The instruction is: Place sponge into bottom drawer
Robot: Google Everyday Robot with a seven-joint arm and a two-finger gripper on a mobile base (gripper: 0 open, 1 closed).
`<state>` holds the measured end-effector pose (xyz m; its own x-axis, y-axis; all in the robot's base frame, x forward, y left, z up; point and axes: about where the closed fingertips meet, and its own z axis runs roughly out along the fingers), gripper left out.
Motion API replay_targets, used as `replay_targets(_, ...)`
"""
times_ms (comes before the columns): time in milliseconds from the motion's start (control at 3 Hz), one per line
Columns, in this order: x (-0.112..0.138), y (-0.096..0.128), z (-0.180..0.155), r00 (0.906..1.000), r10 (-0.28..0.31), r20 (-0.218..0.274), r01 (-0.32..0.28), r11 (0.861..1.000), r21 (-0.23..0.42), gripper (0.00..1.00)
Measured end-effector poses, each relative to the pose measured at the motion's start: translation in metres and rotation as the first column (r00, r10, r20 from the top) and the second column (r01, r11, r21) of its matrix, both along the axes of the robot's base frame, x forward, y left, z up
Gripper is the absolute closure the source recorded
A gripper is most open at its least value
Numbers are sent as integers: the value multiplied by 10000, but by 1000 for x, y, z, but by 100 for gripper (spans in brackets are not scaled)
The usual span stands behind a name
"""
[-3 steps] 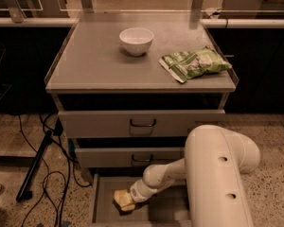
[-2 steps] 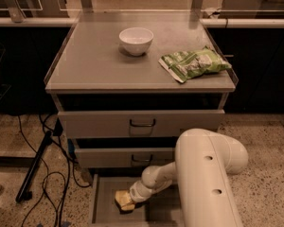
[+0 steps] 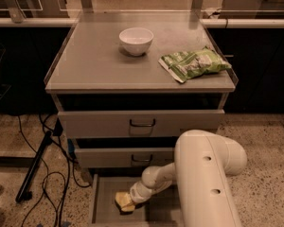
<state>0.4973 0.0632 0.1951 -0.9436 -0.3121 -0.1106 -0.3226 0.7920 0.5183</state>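
Where a speckled floor meets a dark wall, a grey cabinet stands in the middle of the view, seen from above and in front. It has a flat top and three drawers stacked below.

A thick white robot arm fills the lower right. It bends down and to the left, in front of the cabinet, and narrows to a wrist that reaches into the lowest drawer.

The top drawer and middle drawer each carry a dark handle at the centre. The bottom drawer is pulled out toward the viewer, a shallow grey tray with a plain floor.

Black cables trail over the floor to the left of the cabinet.

A green snack bag lies on the right side of the cabinet top, near the front edge. A white bowl sits upright near the middle, toward the back, apart from the bag.

The sponge, pale yellow, lies inside the bottom drawer, near its middle.

The tool is down in the bottom drawer, right against the sponge. I cannot tell whether it is spread or gripping the sponge.
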Motion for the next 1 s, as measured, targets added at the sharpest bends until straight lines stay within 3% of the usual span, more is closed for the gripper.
replay_targets(333, -1, -2, -22, 9976, -625, -303, 627, 9980, 63, 100)
replay_targets(1000, 2, -4, -42, 9933, -1101, -349, 1101, 9939, -13, 100)
